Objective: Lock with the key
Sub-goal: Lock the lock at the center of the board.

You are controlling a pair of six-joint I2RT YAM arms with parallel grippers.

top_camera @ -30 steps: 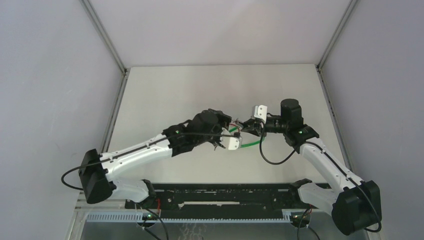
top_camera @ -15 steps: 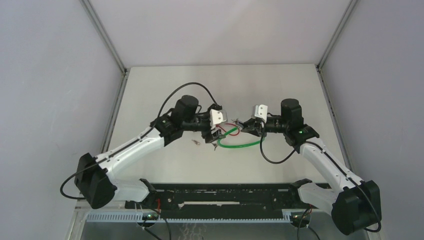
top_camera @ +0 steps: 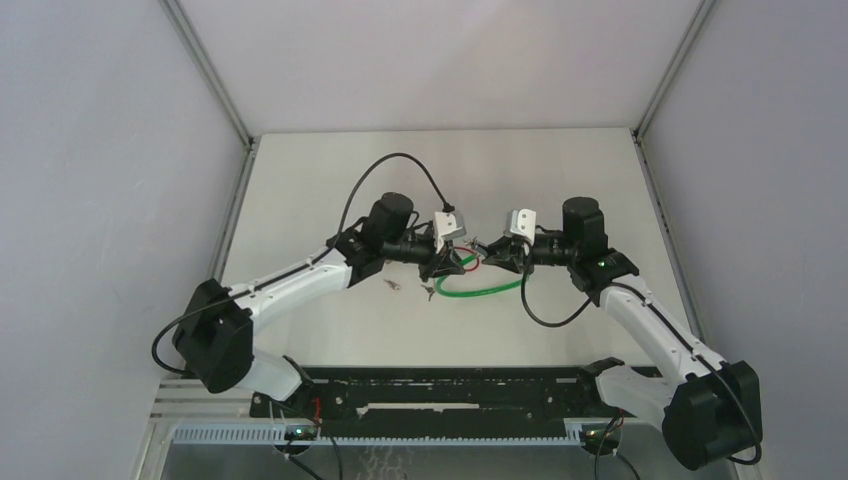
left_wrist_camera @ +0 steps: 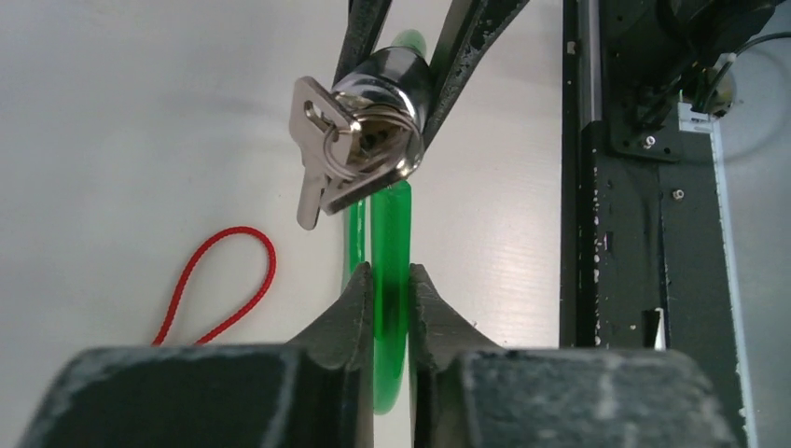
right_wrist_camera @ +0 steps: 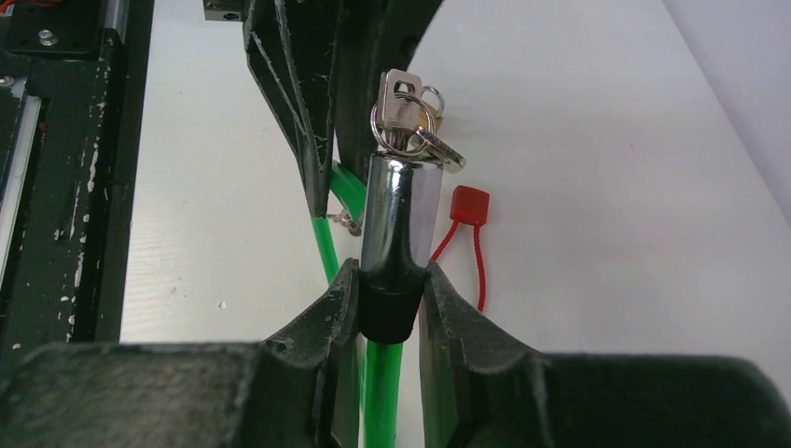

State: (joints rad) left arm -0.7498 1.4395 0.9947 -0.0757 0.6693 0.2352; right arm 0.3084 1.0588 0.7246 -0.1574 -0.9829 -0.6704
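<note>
Left fingers (left_wrist_camera: 347, 313) clamped on green cable (left_wrist_camera: 390, 219), right fingers (right_wrist_camera: 322, 322) gripping chrome lock cylinder (right_wrist_camera: 401, 210), keys (right_wrist_camera: 403, 117) in its end, held mid-scene above the worktop (top_camera: 330, 190), red cord (left_wrist_camera: 219, 280) lying nearby

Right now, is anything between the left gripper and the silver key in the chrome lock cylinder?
Nothing separate: the left gripper is shut on the green cable, which leads straight to the chrome lock cylinder and silver key.
</note>
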